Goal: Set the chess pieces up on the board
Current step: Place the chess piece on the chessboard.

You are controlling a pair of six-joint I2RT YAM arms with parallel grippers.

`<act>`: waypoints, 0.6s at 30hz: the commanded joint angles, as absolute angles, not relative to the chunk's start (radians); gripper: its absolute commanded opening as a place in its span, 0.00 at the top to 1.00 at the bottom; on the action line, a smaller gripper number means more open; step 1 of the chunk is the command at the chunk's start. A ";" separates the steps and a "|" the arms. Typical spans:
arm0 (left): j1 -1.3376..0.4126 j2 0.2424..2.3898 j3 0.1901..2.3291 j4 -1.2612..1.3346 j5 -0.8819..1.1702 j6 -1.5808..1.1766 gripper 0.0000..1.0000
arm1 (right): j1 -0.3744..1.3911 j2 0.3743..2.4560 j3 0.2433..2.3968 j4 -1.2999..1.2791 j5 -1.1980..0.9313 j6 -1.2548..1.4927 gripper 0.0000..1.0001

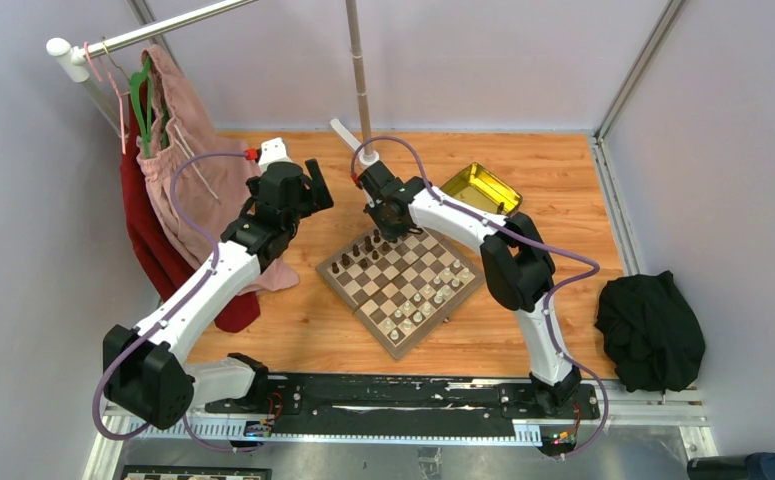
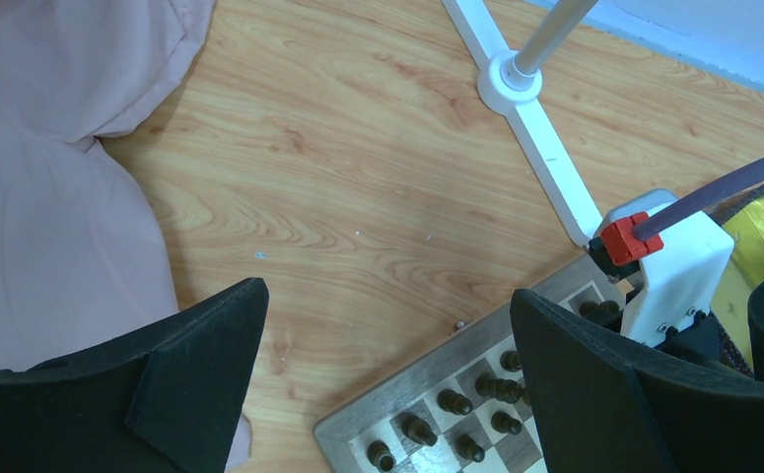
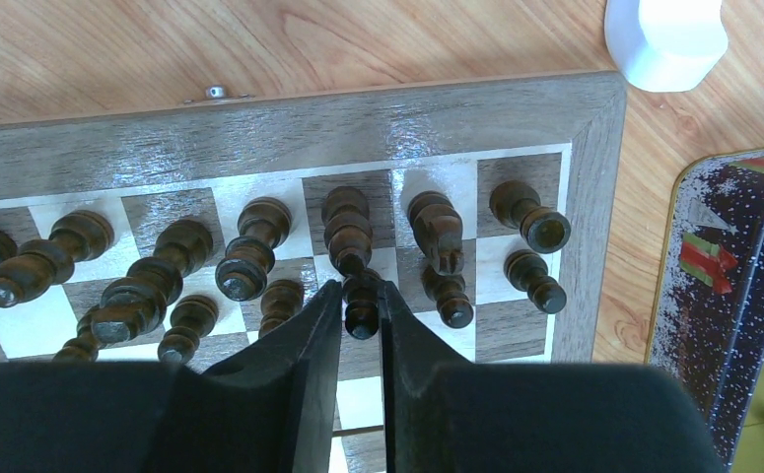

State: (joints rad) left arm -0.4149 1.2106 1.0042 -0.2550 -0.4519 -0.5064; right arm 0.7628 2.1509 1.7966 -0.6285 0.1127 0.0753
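Mid-table, board: board (image 1: 335, 276) lies askew, dark chess pieces (image 3: 348, 222) along its far-left edge, pale chess pieces (image 1: 433, 296) near-right.
Right gripper: right gripper (image 3: 360, 292) has its fingers narrowly apart around a dark pawn (image 3: 362, 307); whether they press on it, cannot tell.
Left gripper: left gripper (image 2: 387, 296) spread wide over bare wood off the board's far-left edge.
Surface: wooden table (image 1: 563, 190); yellow tin (image 1: 480, 187) toward the far edge, black cloth (image 1: 651, 330) at the right edge, pink garment (image 1: 188, 170) at the left.
Room: grey walls (image 1: 523, 60).

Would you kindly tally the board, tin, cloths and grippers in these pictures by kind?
Board: 1
Yellow tin: 1
Cloths: 3 (pink cloth, red cloth, black cloth)
Grippers: 2 (left gripper, right gripper)
Total: 7
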 commanded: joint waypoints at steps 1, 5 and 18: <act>-0.420 1.218 1.037 -0.237 -0.447 -0.514 0.00 | 0.752 2.142 1.809 -0.658 0.108 0.056 0.76; -0.420 1.214 1.036 -0.242 -0.448 -0.520 0.00 | 0.751 2.133 1.809 -0.658 0.101 0.056 0.74; -0.422 1.204 1.037 -0.256 -0.449 -0.538 0.00 | 0.751 2.085 1.785 -0.660 0.102 0.056 0.70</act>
State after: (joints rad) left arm -0.4152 1.2110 1.0100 -0.2558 -0.4492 -0.5274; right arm 0.7628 2.1395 1.7962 -0.6289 0.1009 0.0650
